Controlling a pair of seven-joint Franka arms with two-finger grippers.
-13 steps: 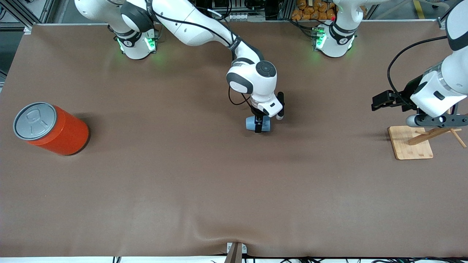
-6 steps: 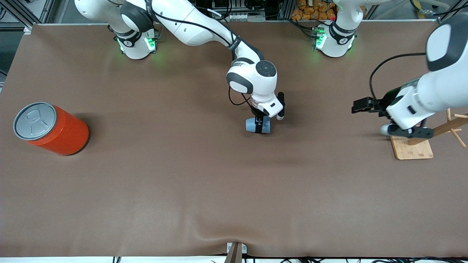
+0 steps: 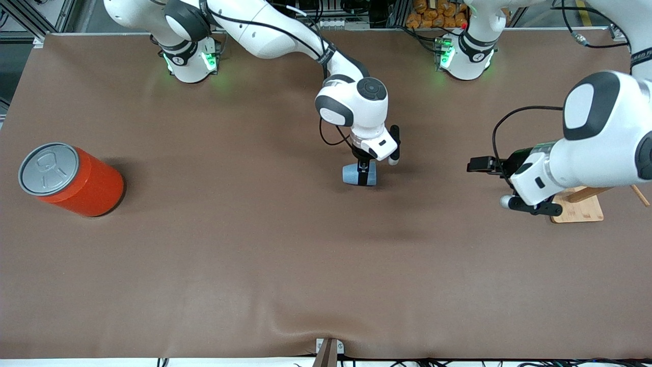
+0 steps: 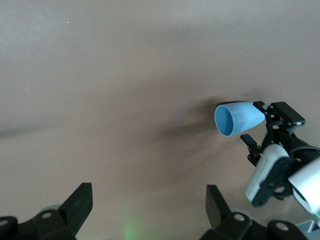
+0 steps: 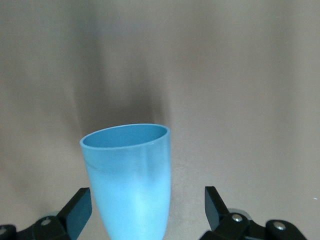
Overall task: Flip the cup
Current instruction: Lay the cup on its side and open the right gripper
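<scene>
Front view, brown table: one light-blue cup lying on its side near the table's middle, closer to the edge where the robots' bases stand; mouth turned toward the left arm's end. Right gripper low over the cup, one dark finger on each side of it, fingers apart, not visibly pressing the wall. Right wrist view: cup between the spread fingers, clear gap only on the right. Left gripper in the air over the table just beside a wooden stand near the left arm's end, fingers apart, nothing between them. Orange can upright near the right arm's end
</scene>
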